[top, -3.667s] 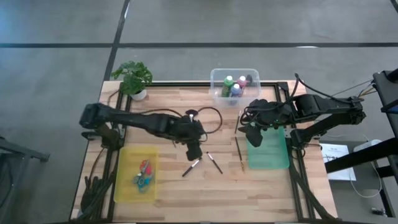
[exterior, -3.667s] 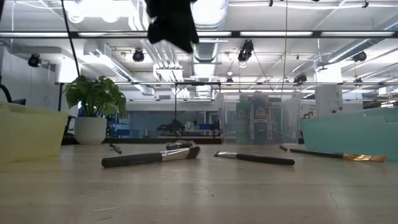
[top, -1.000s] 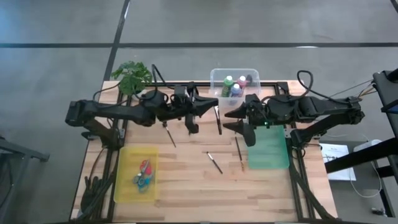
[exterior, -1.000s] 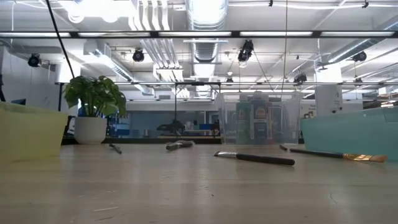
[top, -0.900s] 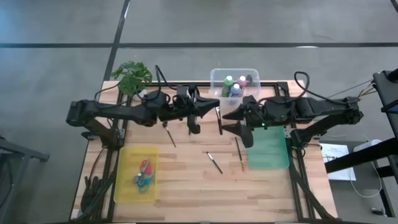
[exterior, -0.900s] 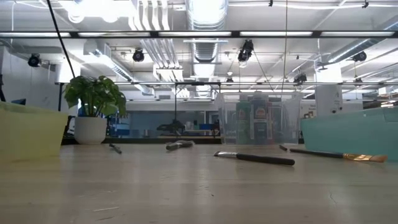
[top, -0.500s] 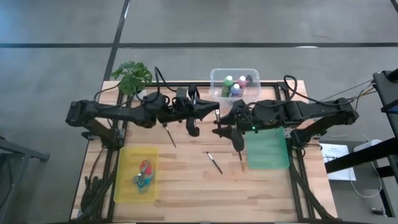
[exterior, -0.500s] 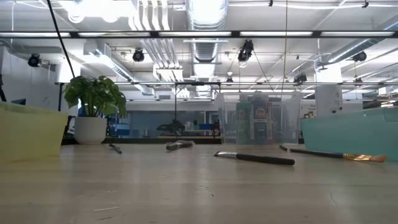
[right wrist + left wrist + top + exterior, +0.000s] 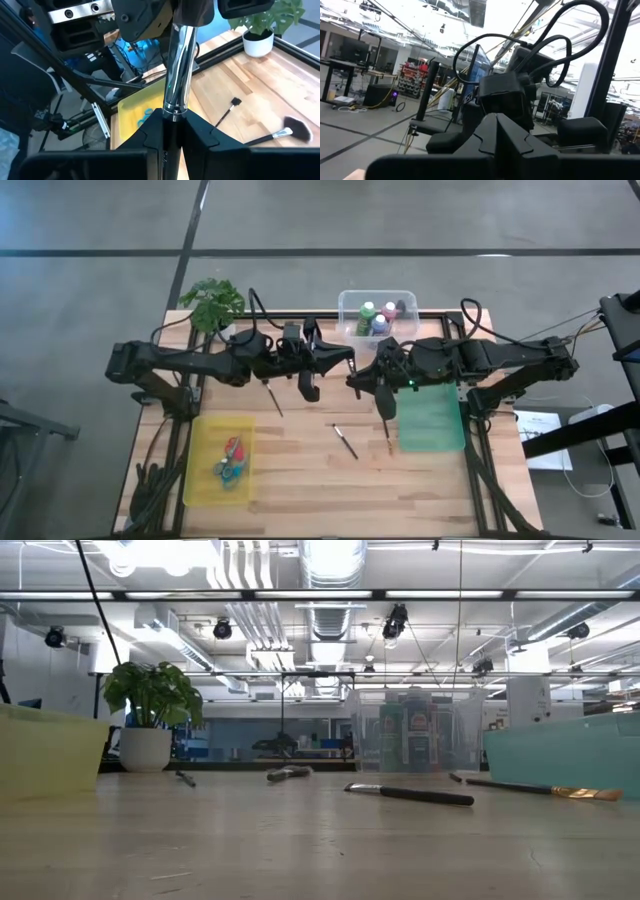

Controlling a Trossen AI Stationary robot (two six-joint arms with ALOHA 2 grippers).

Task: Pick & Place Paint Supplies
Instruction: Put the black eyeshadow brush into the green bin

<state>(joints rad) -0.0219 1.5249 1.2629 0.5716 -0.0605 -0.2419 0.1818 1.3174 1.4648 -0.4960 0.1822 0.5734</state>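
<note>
From my remote station I see both arms meeting in the air above the back middle of the wooden table (image 9: 300, 480). The left gripper (image 9: 344, 361) is clenched on one end of a silver-ferruled brush (image 9: 178, 55). The right gripper (image 9: 173, 116) is closed around the same brush's dark handle just below the ferrule, so the brush is pinched between the two pincers, off the table. In the left wrist view, that arm's own fingers (image 9: 487, 131) are pressed together with no gap I can make out. Below them on the table lie loose brushes: a short dark one (image 9: 344, 441) near the middle, a thin one (image 9: 272, 395) under the left arm, and a wood-handled one (image 9: 385, 430) just beside the green tray (image 9: 432, 420). The right wrist view also picks up a fan brush (image 9: 290, 130) lying on the wood. The clear bin (image 9: 348, 308) at the back edge holds the white-capped paint bottles (image 9: 369, 313). The yellow tray (image 9: 205, 470) at the front left holds the scissors (image 9: 231, 456). The potted plant (image 9: 212, 304) stands at the back left corner.
</note>
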